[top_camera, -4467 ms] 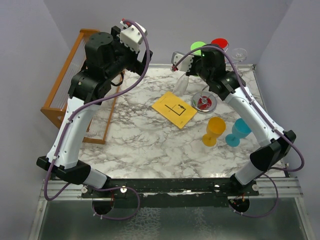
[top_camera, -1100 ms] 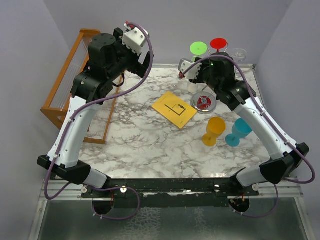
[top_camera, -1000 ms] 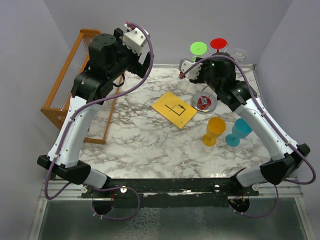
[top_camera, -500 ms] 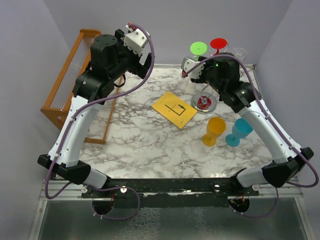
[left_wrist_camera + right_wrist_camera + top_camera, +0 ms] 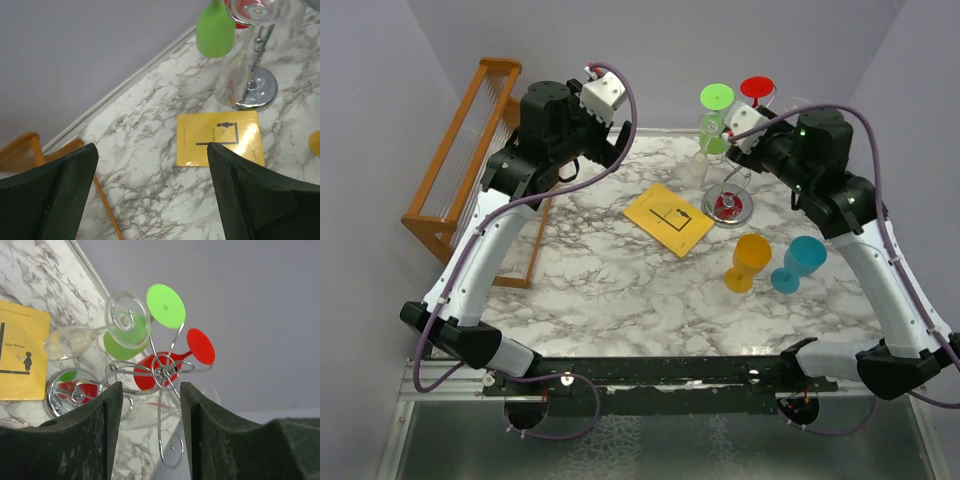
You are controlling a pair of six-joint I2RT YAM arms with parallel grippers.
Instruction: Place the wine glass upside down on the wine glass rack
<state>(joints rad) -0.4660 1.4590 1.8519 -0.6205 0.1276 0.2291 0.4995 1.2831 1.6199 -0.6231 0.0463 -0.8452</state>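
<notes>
The silver wire wine glass rack (image 5: pixel 728 207) stands at the back right of the table; its curled arms show in the right wrist view (image 5: pixel 162 371). A clear wine glass (image 5: pixel 693 168) hangs upside down from an arm on its left side, tilted outward, and shows in both wrist views (image 5: pixel 70 342) (image 5: pixel 232 82). A green glass (image 5: pixel 716 98) and a red glass (image 5: pixel 757 88) hang there too. My right gripper (image 5: pixel 728 132) is open and empty, just right of the rack top (image 5: pixel 150 430). My left gripper (image 5: pixel 618 135) is open and empty, raised over the table's back left (image 5: pixel 152 200).
A yellow card (image 5: pixel 670 218) lies left of the rack base. An orange glass (image 5: pixel 750 262) and a blue glass (image 5: pixel 801 262) stand upright in front of the rack. An orange-brown wooden slatted rack (image 5: pixel 460 165) stands along the left edge.
My right gripper has let go of the clear glass and drawn back up and to the right; the glass stays hanging on the rack. My left arm has shifted slightly right.
</notes>
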